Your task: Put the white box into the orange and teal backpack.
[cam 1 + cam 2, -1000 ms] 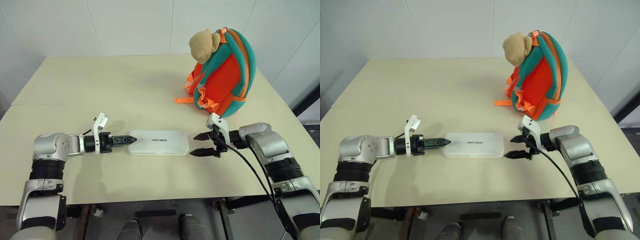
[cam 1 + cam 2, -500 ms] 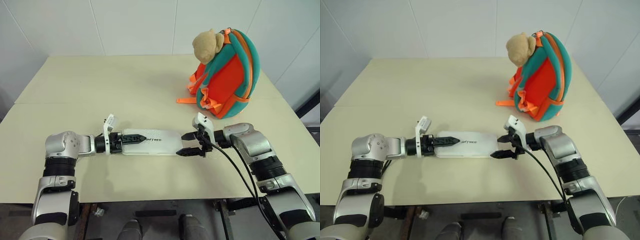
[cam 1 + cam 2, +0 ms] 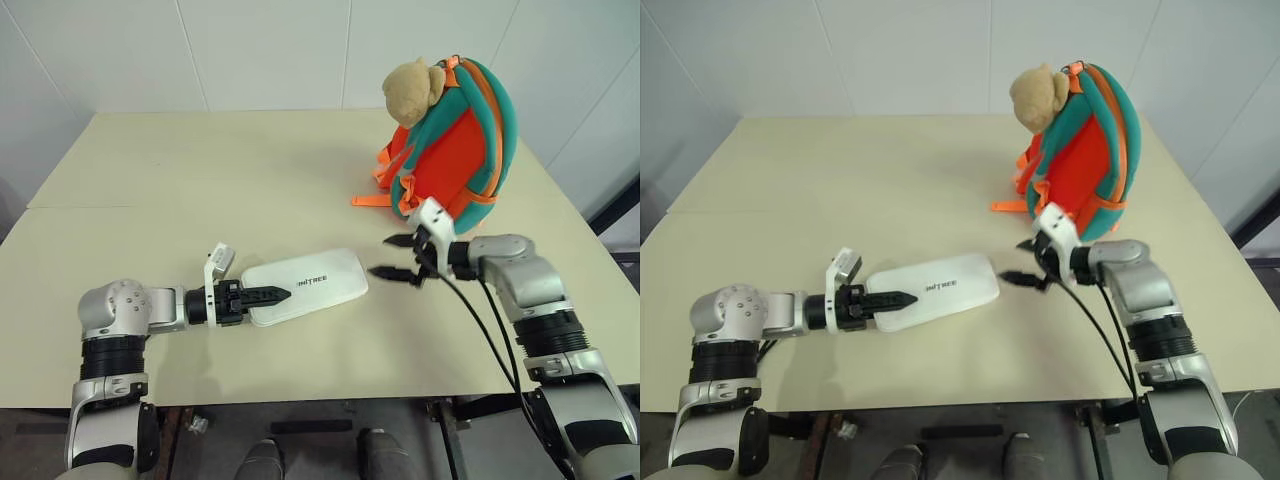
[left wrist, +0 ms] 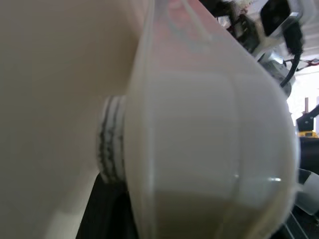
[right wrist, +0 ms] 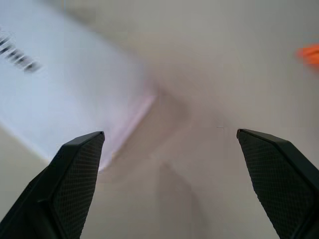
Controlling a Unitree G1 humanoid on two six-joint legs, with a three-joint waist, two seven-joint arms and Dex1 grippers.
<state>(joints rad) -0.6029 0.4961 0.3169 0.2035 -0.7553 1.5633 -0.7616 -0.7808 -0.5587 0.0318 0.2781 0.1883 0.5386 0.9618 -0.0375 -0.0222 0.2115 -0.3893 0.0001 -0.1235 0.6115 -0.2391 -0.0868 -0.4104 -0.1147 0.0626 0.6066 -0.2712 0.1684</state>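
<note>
White box clamped at one end, backpack standing at the far right

White box (image 3: 305, 288) is sitting nearest on the cream table (image 3: 180, 180), lying flat but angled, with its lettered lid facing up. Its near-left end is being pinched by the left gripper (image 3: 268, 295), whose black fingers are closing over the lid and under the case; in the left wrist view the rounded white end of the case (image 4: 209, 149) is pressing right up against the lens. Just past the box's other end, the right gripper (image 3: 398, 257) is hovering apart from it, its two fingers (image 5: 75, 174) standing wide with nothing between them, pointing toward the box's corner. A black cable is trailing back along the right arm. Farther away, behind the right gripper and well apart from the box, the orange and teal backpack (image 3: 455, 150) is standing upright on the table, its tan plush head (image 3: 410, 88) sitting at the top and facing left, orange webbing loops resting on the table at its base
</note>
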